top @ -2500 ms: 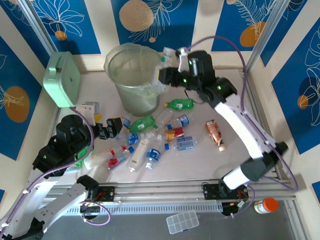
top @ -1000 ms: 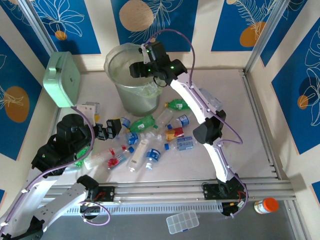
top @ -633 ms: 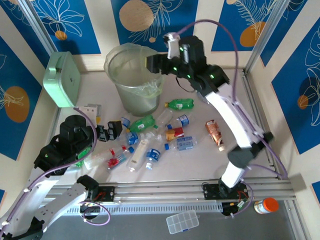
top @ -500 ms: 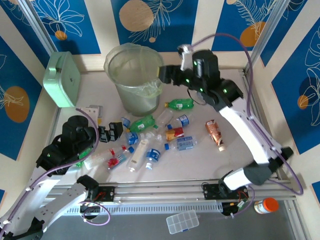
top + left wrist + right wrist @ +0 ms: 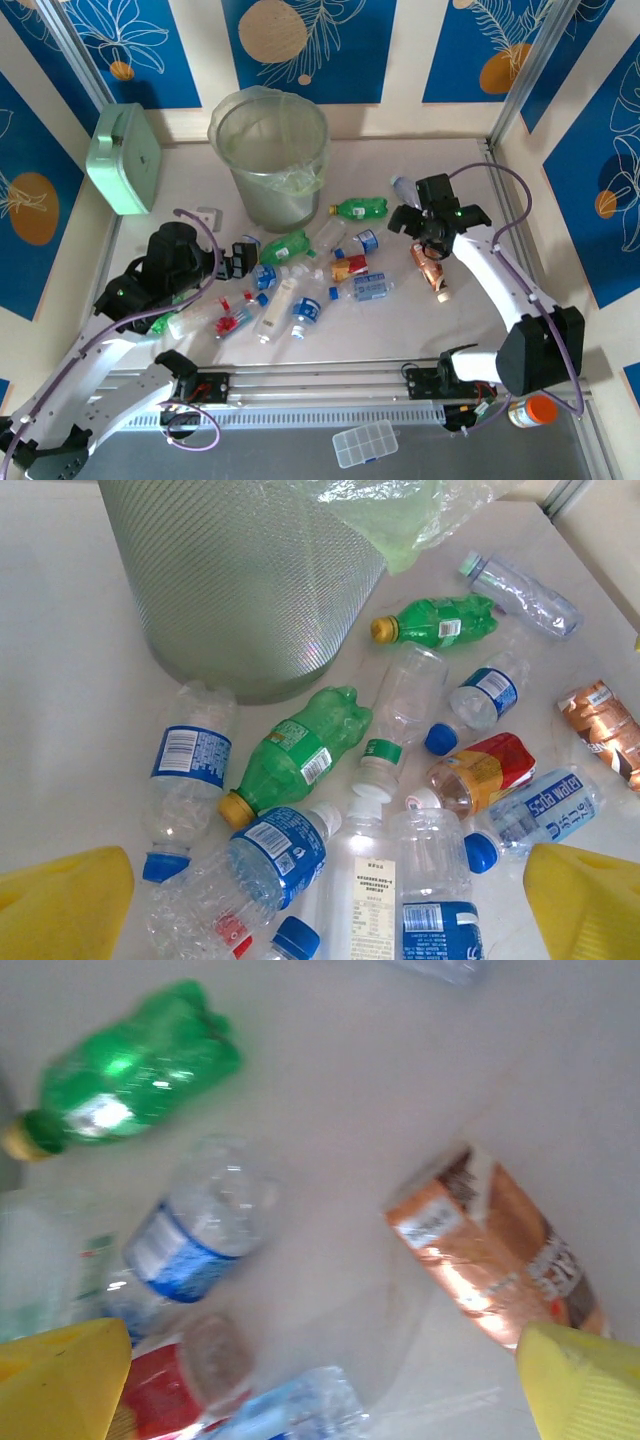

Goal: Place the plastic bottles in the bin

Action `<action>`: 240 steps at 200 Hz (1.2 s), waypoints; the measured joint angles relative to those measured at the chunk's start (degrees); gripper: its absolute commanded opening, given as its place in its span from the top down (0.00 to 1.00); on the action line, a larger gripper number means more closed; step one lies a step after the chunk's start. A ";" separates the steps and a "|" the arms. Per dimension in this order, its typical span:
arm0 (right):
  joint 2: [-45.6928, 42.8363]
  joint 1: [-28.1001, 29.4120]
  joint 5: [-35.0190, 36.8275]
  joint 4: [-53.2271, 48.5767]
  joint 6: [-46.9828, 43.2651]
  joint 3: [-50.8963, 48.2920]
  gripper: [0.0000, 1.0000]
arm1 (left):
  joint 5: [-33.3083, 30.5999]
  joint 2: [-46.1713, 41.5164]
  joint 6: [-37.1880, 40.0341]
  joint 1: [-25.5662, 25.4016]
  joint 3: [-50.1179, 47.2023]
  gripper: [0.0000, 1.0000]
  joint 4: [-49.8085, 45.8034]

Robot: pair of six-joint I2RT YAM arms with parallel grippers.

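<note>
Starting at the left, the mint-green square box (image 5: 120, 160) leans at the table's edge, well apart from the work. My left gripper (image 5: 320, 910) hangs over the near side of the pile with its yellow fingers (image 5: 62, 900) spread wide and nothing between them. Below it the plastic bottles (image 5: 290, 290) lie on their sides, packed so tightly that several touch. A crumpled green bottle with a yellow cap (image 5: 295, 750) sits just beside a clear blue-labelled one (image 5: 185, 765). I reckon the risk here is closing on two at once, or pinching a round body off-centre so that it squirts out and rolls. The tall translucent grey-green bin (image 5: 270, 190) stands just behind the pile, and its clear bag liner (image 5: 375, 515) droops over the rim. A bottle carried too low could knock the wall or snag that plastic. Further right, my right gripper (image 5: 418, 228) is likewise spread and empty above a copper-brown bottle (image 5: 490, 1250) lying apart from the rest. The right wrist picture is smeared, so I would not trust my aim from it. If both arms reach for the middle together, they could collide.
</note>
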 measured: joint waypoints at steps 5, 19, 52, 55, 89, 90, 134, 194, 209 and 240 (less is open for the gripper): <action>0.59 -0.48 0.24 -0.02 0.04 -0.39 0.01 | 0.00 -0.02 0.00 0.00 -0.04 0.00 0.00; 3.04 -2.12 0.42 0.13 -0.09 -1.46 0.01 | -0.02 -0.02 0.00 -0.04 -0.07 0.01 0.20; 9.11 -4.00 2.54 0.48 -2.47 -2.29 0.01 | -0.02 -0.02 0.00 -0.04 -0.11 0.01 0.37; 9.53 -4.04 2.84 0.46 -2.78 -2.29 0.01 | -0.02 -0.02 0.00 -0.04 -0.11 0.01 0.37; 14.29 -3.02 8.02 0.96 -7.50 -2.29 0.01 | -0.04 -0.13 0.02 -0.04 -0.74 0.01 0.68; 14.38 -2.99 8.13 0.98 -7.56 -2.29 0.01 | -0.04 -0.13 0.00 -0.04 -0.76 0.01 0.70; 20.92 -2.16 8.76 0.94 -9.51 -2.14 0.07 | -0.07 -0.37 0.00 -0.04 -1.33 0.01 0.96; 21.66 -2.43 7.41 0.98 -8.98 -2.05 0.38 | -1.09 -1.90 -0.22 -0.04 -2.84 0.01 1.18; 21.46 -2.58 7.43 0.92 -8.57 -2.05 0.43 | -1.16 -1.90 -0.22 -0.04 -2.84 0.01 1.18; 20.13 -2.67 7.21 1.05 -8.15 -2.12 0.48 | -1.18 -1.92 -0.24 -0.04 -2.86 0.01 1.20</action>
